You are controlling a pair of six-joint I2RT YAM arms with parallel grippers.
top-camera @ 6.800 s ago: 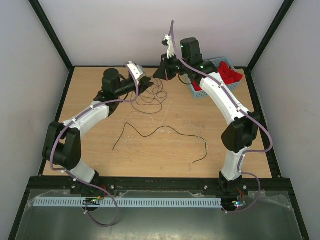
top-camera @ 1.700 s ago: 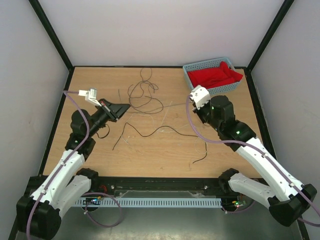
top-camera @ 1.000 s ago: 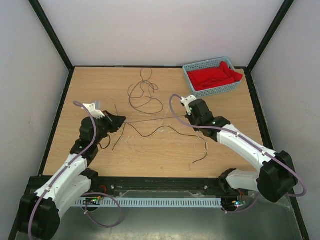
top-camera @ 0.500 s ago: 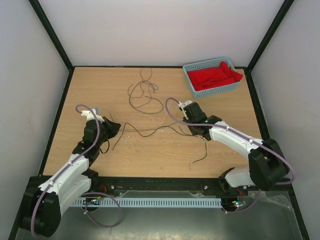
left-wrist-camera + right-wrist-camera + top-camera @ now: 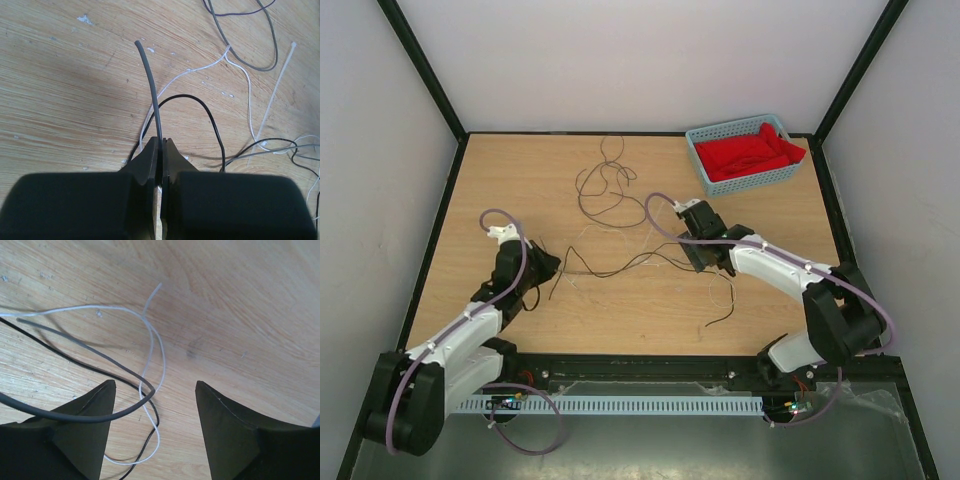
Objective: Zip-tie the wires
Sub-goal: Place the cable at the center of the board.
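My left gripper [image 5: 161, 140] is shut on a grey wire [image 5: 151, 90] that rises out of its jaw tips and curves to the left. It sits low over the table at the left [image 5: 554, 263]. Beyond it lie a black wire loop [image 5: 202, 100], thin white strands [image 5: 190, 72] and the pale straight zip tie [image 5: 272, 102]. My right gripper [image 5: 155, 385] is open, low over the table's middle [image 5: 712, 266]. A grey wire [image 5: 100, 357] arcs across its left finger [image 5: 82, 425], over a white strand [image 5: 159, 347]. More dark wires [image 5: 605, 190] loop at the back.
A light blue basket [image 5: 760, 180] holding red cloth [image 5: 750, 152] stands at the back right. A dark wire end [image 5: 725, 312] trails toward the front edge. Black frame posts and grey walls bound the wooden table [image 5: 500, 180].
My right gripper has opened and let go of the grey wire, dropping lower and nearer. The left gripper has sunk toward the table with the wire still in it; the wire between them has gone slack.
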